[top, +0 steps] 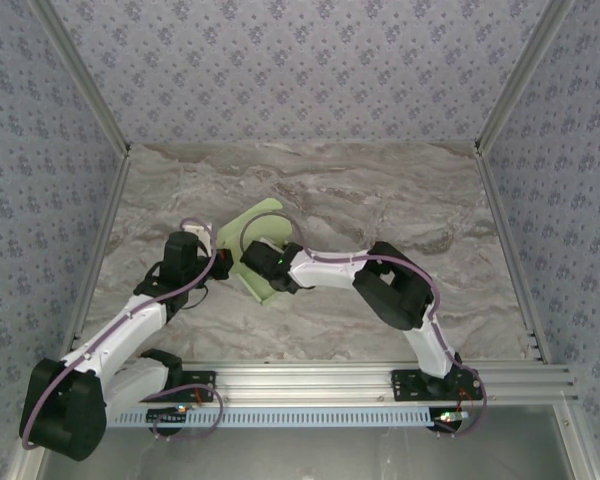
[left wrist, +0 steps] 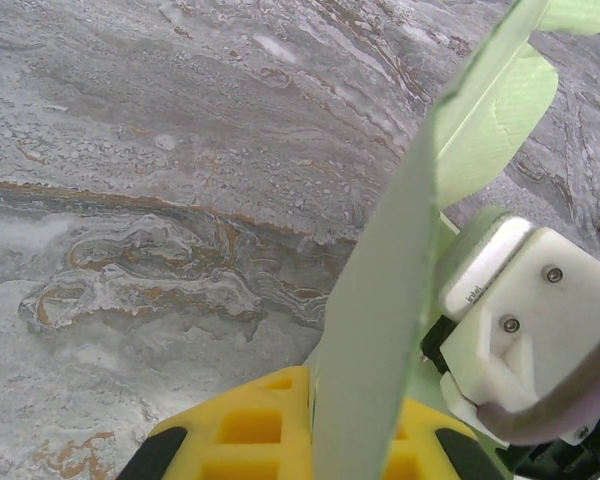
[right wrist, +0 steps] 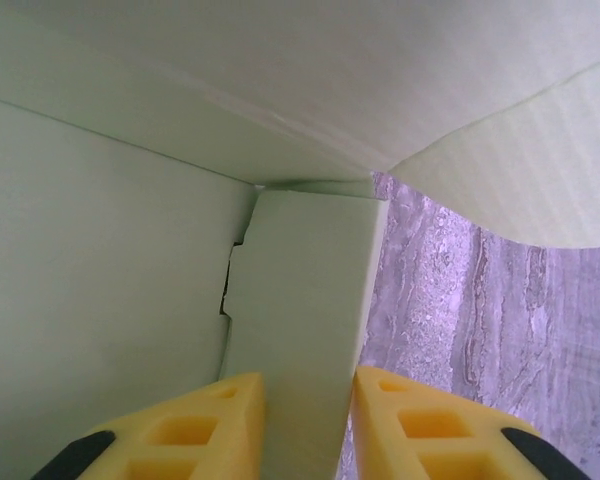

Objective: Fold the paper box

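On your left, the left gripper (left wrist: 332,425) is clamping the paper box (top: 262,250). Its yellow fingers (left wrist: 242,432) are pressing together on a thin wall of the pale green card, which is rising edge-on between them and curving into a scalloped tab at the top. In the overhead view you are seeing the left arm (top: 130,320) reaching in from the near left corner and meeting the card's left edge.

The box is sitting half-formed on the marbled table (top: 400,190), a little left of centre. One rounded flap is pointing toward the back and another panel is lying toward the arms' bases.

Moving right, the right gripper (right wrist: 310,405) is sitting inside the fold of the box, with green walls closing around it on the left and overhead. Its two fingers (right wrist: 180,432) are standing apart on either side of a narrow inner flap. They are not squeezing that flap, only flanking it.
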You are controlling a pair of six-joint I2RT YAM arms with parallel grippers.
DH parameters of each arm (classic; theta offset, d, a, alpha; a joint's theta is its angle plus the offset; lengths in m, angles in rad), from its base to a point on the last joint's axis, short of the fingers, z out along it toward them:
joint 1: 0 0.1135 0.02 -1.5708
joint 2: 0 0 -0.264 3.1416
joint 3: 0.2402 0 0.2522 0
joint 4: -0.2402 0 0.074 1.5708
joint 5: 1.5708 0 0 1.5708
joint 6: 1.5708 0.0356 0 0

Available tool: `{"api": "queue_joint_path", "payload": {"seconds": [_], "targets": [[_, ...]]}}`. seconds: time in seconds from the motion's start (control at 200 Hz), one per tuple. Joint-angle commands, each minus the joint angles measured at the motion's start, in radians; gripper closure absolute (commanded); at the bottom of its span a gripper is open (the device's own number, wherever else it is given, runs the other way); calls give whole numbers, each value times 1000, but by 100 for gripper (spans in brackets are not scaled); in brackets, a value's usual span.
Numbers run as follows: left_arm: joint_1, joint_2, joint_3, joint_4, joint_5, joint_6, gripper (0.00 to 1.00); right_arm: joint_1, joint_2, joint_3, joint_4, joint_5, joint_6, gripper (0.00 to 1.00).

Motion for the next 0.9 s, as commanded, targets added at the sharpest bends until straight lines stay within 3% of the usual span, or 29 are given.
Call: {"api": "queue_joint_path", "payload": {"seconds": [0.0, 0.395, 0.894], "targets": [[6, -16, 3, 43, 3, -15, 96, -8, 54, 0, -87, -110, 32, 66], [6, -18, 3, 41, 3, -12, 96, -36, -37, 45, -111, -182, 85, 44], [6, -17, 0, 44, 8, -9, 96, -103, -80, 95, -101, -369, 205, 27]]}}
